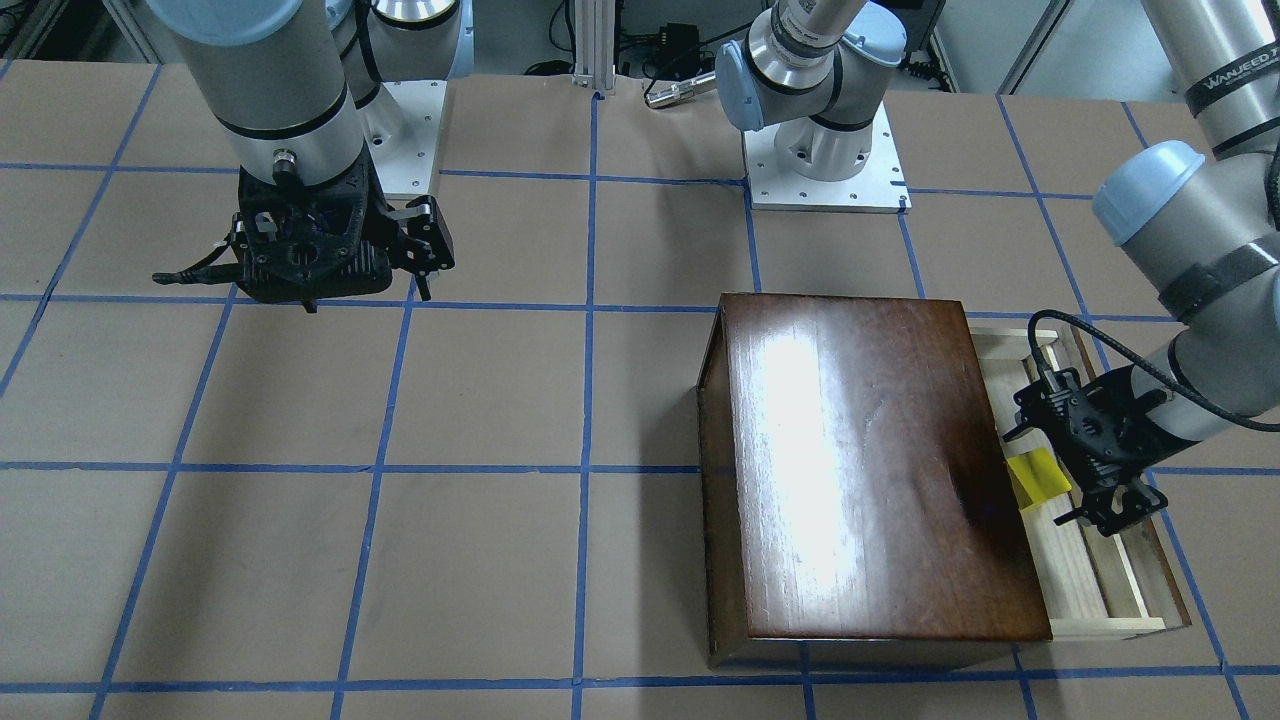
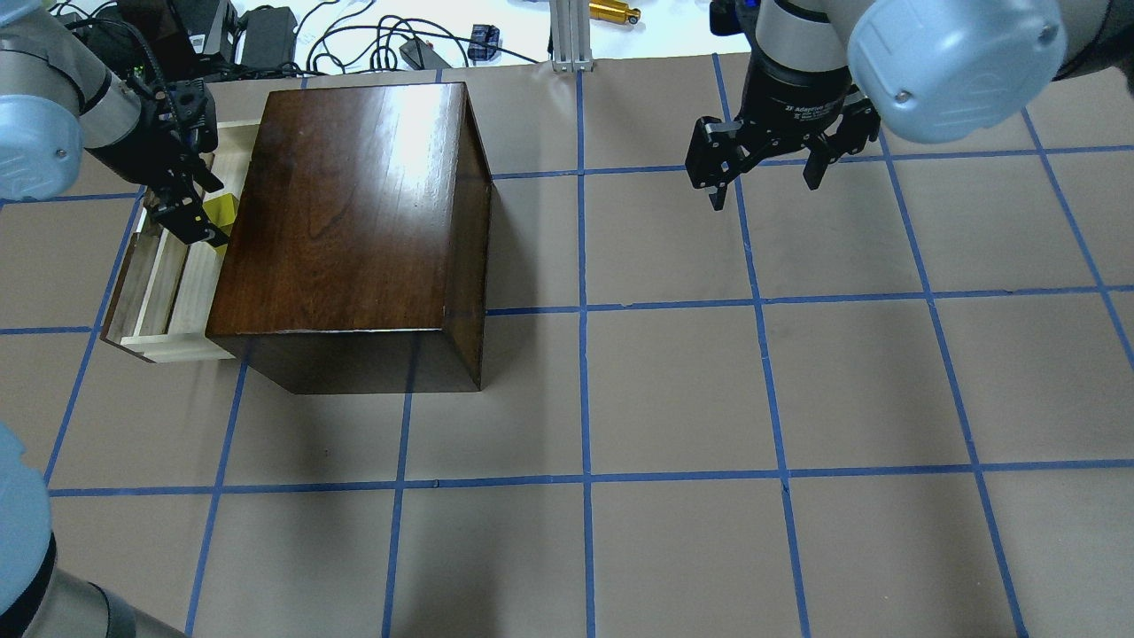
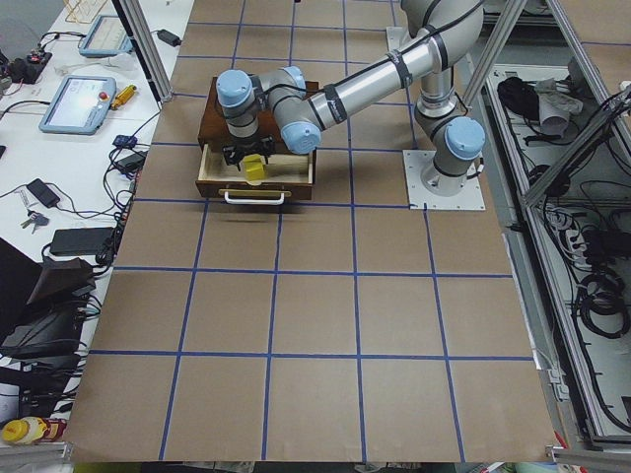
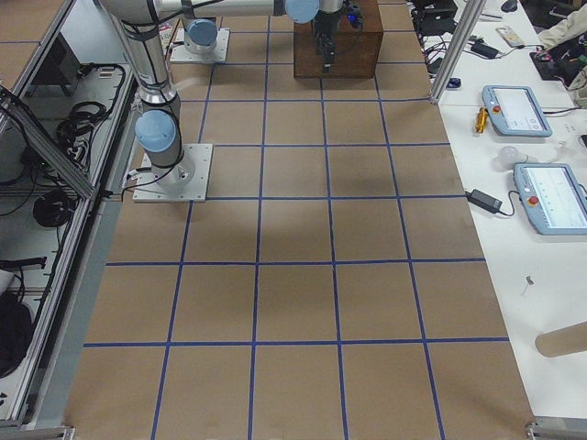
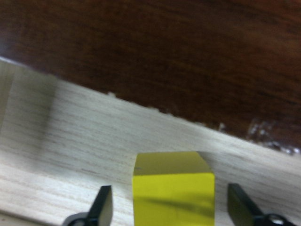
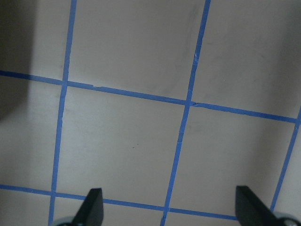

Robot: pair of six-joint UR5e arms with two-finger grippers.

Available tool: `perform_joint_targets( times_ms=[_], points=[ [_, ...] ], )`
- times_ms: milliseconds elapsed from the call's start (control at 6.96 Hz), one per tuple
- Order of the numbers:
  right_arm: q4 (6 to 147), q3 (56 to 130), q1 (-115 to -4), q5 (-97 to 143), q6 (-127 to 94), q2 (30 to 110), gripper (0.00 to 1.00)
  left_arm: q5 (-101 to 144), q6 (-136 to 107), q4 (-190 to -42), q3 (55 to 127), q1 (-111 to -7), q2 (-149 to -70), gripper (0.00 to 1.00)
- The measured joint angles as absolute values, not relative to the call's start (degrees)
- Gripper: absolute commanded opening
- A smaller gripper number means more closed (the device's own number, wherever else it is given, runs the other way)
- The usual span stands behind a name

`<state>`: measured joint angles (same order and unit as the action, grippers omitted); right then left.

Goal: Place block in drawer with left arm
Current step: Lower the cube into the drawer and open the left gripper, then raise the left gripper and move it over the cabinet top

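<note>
Left tool was down inside the drawer, fingers spread apart w/ the block right btwn them. Wrist view showed a sliver of gap on each side, so the fingers straddled it w/o touching. Block sat on the drawer's pale wood floor, tucked close to the dark front of the cabinet, about mid-way along the drawer. Drawer was pulled out, white handle on its front panel. Left arm bent in over the drawer from the table's end, black hose looping past the wrist. Cabinet stood on the table, on the robot's left half, w/ blue tape lines gridding the brown top. Well apart on the other half, right tool hung above the table, pointing down, fingers wide apart.
</note>
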<state>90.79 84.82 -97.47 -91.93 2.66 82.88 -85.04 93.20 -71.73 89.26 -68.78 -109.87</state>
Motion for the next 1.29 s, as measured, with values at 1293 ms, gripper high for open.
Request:
perform_joint_targets(
  times_ms=[1293],
  points=[
    [90.8, 84.8, -97.5, -91.9, 2.7, 82.9, 1.0, -87.7, 82.5, -94.3, 89.5, -72.4, -87.4, 1.0]
  ],
)
